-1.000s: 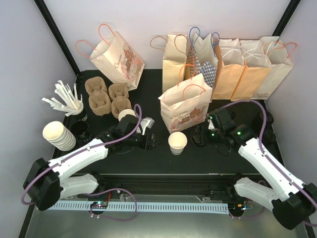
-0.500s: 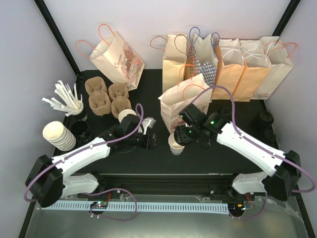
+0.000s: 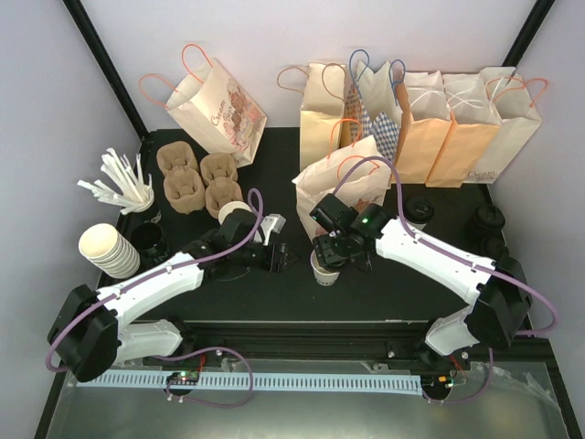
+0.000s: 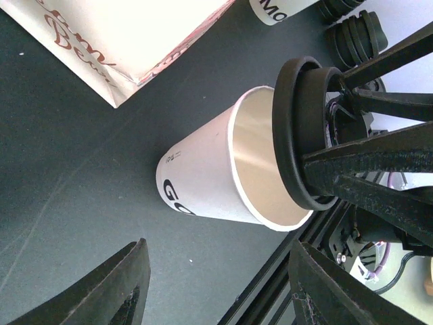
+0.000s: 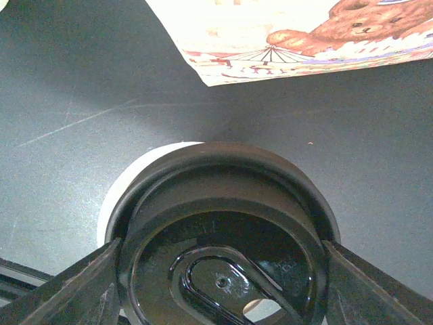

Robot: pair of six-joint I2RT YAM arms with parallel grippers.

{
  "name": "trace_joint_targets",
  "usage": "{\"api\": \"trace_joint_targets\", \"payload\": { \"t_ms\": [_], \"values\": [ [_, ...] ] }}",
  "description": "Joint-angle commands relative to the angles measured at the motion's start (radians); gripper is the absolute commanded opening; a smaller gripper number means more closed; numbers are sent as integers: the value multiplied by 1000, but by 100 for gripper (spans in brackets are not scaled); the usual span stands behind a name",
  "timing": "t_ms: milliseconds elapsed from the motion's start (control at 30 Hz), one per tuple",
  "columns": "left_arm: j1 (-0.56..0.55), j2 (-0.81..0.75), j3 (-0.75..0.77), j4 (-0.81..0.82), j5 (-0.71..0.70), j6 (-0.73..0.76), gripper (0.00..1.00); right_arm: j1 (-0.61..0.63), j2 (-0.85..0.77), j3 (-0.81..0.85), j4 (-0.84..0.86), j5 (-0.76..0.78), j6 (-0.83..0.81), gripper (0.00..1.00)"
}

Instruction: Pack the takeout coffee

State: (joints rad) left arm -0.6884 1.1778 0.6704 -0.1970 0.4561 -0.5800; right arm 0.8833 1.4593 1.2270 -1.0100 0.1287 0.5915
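Black bench, right end effector gripping lid over cup mid-frame, left end effector open; I'd centre it before pressing.

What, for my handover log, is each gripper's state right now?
Left gripper: open, empty.
Right gripper: jaws closed on the black lid, over the white cup.
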Motion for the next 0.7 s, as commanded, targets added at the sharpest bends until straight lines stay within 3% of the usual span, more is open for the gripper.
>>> {"api": "trace_joint_targets", "payload": {
  "t_ms": [0,667],
  "values": [
    [6,-22,6,30,5,-9,59,8,7,33,-5,1,-34,77],
    [7,27,-5,47,23,-9,57,34,88,62,0,-23,-58,80]
  ]
}}
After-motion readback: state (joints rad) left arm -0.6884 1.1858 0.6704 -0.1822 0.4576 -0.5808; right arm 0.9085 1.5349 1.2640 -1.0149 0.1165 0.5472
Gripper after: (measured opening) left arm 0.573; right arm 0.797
